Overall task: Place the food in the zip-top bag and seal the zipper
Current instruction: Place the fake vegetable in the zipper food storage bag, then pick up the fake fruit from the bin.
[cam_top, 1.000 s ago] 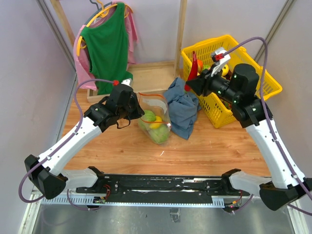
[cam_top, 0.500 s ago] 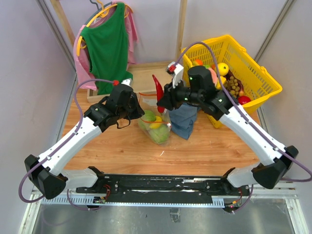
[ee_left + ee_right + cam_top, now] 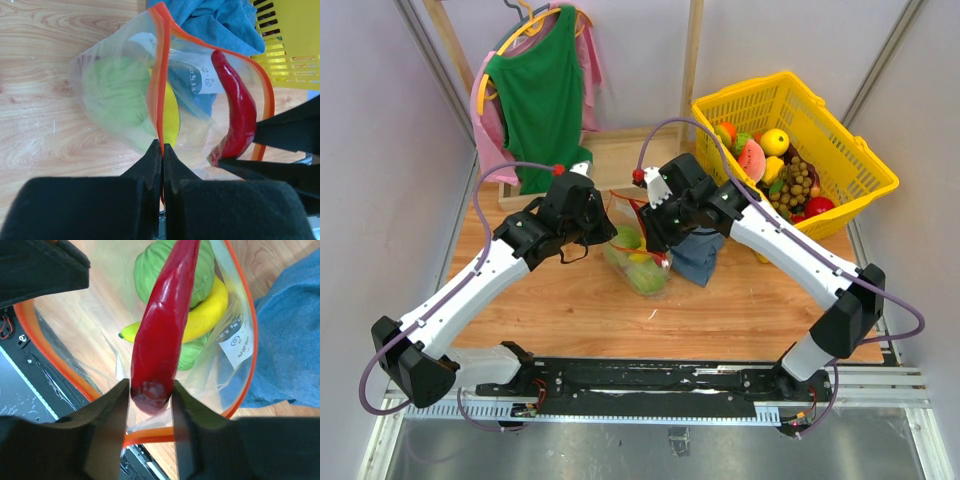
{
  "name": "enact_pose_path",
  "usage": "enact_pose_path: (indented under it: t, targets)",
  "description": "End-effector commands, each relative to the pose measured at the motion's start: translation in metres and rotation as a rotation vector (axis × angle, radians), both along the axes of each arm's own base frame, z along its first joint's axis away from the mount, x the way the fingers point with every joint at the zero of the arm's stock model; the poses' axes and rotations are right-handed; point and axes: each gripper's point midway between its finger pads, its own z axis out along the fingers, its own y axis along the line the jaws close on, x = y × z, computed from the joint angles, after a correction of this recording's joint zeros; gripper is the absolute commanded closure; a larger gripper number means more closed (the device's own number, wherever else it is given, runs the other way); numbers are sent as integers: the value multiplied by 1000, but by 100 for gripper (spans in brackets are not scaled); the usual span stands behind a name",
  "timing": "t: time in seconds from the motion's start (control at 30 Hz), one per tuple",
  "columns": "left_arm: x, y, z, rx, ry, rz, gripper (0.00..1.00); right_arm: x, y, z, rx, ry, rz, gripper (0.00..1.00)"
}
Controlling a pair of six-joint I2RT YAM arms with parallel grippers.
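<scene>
Holding the red chili (image 3: 165,325) by its blunt end between clenched fingers, the right gripper (image 3: 151,392) is aiming it tip-first into the open mouth of the zip-top bag (image 3: 97,60), which is lying on the wooden table (image 3: 570,320) just beside a crumpled blue cloth (image 3: 220,25). The left gripper (image 3: 161,150) is pinching shut on the near rim of the bag, right on the zipper (image 3: 160,75), and is lifting that edge so the mouth is gaping; the far rim is bowing out around the chili. Whether the chili's tip is already crossing below the rim is hard to tell. Inside the bag a pale-green cabbage (image 3: 150,270) and a yellow banana (image 3: 205,315) are already resting together at the bottom, so the task is looking partly done. The chili is waiting to be let go, and more toy fruit (image 3: 775,140) is sitting in the yellow basket (image 3: 855,200) well behind the bag, possibly meant to follow. The zipper is standing wide open, so the sealing step is not yet begun and is probably coming last.
</scene>
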Motion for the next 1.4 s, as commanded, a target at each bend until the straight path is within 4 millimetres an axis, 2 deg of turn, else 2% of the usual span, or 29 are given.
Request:
enact_pose_path:
  t: [0.0, 0.03, 0.17, 0.3, 0.4, 0.6, 0.73, 0.9, 1.07, 1.2, 1.37]
  targets:
    - [7, -3, 18, -35, -43, 6, 100, -4, -6, 6, -63, -15, 15, 54]
    - [8, -2, 18, -34, -44, 8, 100, -3, -5, 9, -59, -23, 20, 50]
    - [8, -3, 17, -32, -42, 5, 100, -1, -2, 27, -27, -69, 30, 43]
    - [7, -3, 14, -29, -36, 1, 100, 3, -6, 44, -16, -131, 23, 41]
    - [7, -4, 16, -32, -38, 0, 100, 9, -17, 56, -30, -187, -5, 39]
    - [5, -2, 15, -36, -42, 2, 100, 39, -77, 86, -50, -274, -181, 33]
    - [5, -3, 17, -36, -43, -6, 100, 65, -130, 94, -66, -286, -338, 32]
    - [4, -4, 16, -37, -41, -13, 100, 96, -209, 86, -100, -251, -560, 31]
    - [3, -5, 16, -41, -41, -21, 100, 122, -270, 58, -78, -159, -730, 30]
    - [3, -7, 14, -41, -32, -30, 100, 140, -306, 35, -111, -99, -825, 30]
    - [3, -7, 16, -39, -39, -35, 100, 157, -337, -1, -134, -5, -898, 30]
